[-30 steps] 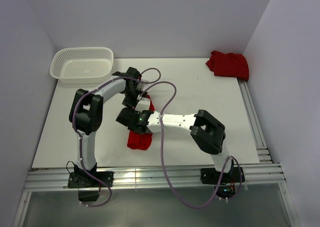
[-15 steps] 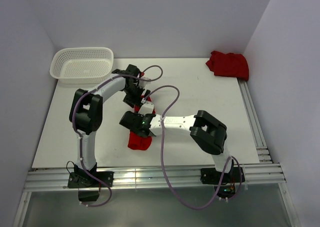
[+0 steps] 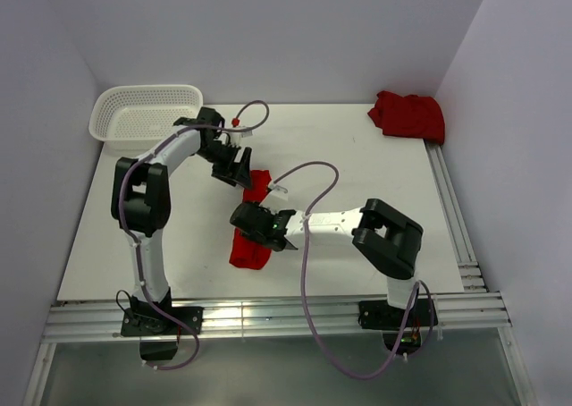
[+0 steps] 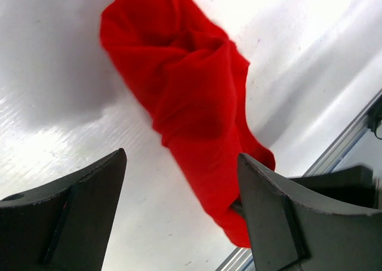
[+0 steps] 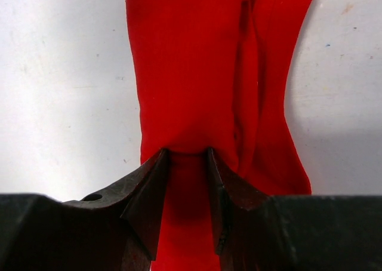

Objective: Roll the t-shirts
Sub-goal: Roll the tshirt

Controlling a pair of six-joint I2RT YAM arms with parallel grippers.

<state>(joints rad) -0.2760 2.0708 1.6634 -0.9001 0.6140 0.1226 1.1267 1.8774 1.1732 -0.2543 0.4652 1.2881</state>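
Pinching red cloth, the right gripper [image 5: 186, 154] has its fingers [image 5: 149, 184] nearly closed on one fold of the folded t-shirt [image 5: 191, 74], with only a narrow gap between the jaws and cloth bunched in it. In the right wrist view the shirt runs from the jaws toward 12 o'clock as a long strip with a crease down it, and a second layer lies loose at 3 o'clock of the grip. From above, the folded t-shirt [image 3: 248, 249] lies on the table [image 3: 357, 169] near the middle, a bit toward 7 o'clock. It is a narrow bundle running roughly 12 to 6, and its middle is hidden under the right gripper [image 3: 253, 224]. The left gripper [image 3: 239, 169] sits just beside the shirt's 12 o'clock end, toward 10 o'clock of it. In the left wrist view the left gripper [image 4: 182, 157] has its jaws spread wide with nothing between them. Its fingers [image 4: 71, 217] hang above the table, and the folded t-shirt [image 4: 179, 74] lies flat beyond them, not gripped. Whether the fingertips touch the cloth cannot be told. A crumpled t-shirt [image 3: 408, 115], also red, is heaped at the 2 o'clock corner of the table, well apart from both arms. A white mesh basket [image 3: 147, 118] stands at the 10 o'clock corner.
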